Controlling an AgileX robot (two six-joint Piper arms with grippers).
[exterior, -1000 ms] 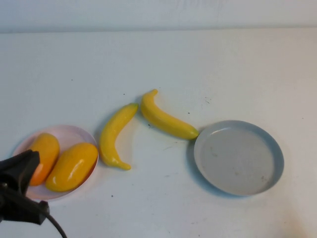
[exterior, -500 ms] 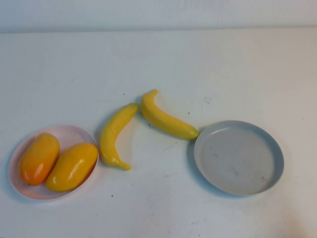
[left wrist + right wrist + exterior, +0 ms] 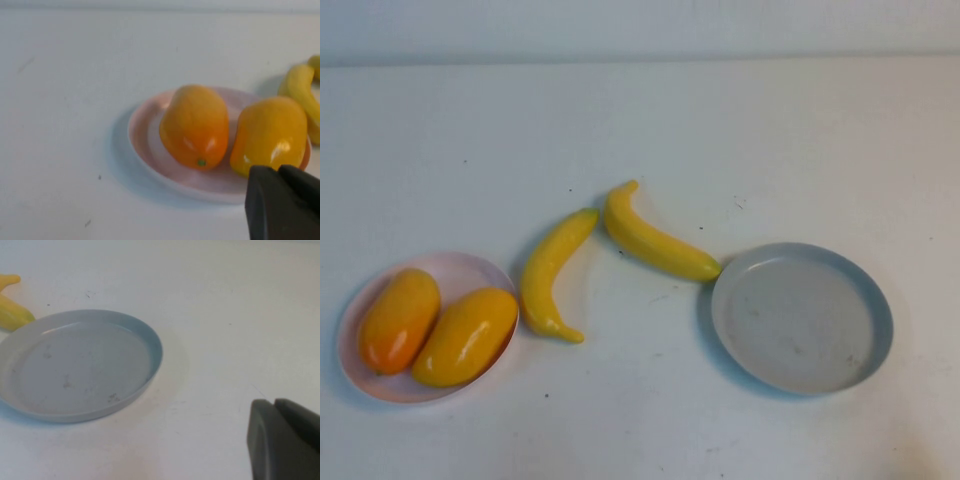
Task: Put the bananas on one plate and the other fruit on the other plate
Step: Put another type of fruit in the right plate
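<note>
Two bananas (image 3: pixel 620 255) lie between pink plate (image 3: pixel 470 268) and grey plate (image 3: pixel 802 318), one touching grey; my left jaws (image 3: pixel 281 172) and right jaws (image 3: pixel 274 405) are closed, empty.

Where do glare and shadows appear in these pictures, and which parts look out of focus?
High view: soft light, faint shadows beside the bananas and grey plate. Left wrist view: bright glare spots on the two orange fruits on the pink plate; the shut left gripper is blurred. Right wrist view: the shut right gripper is blurred.
</note>
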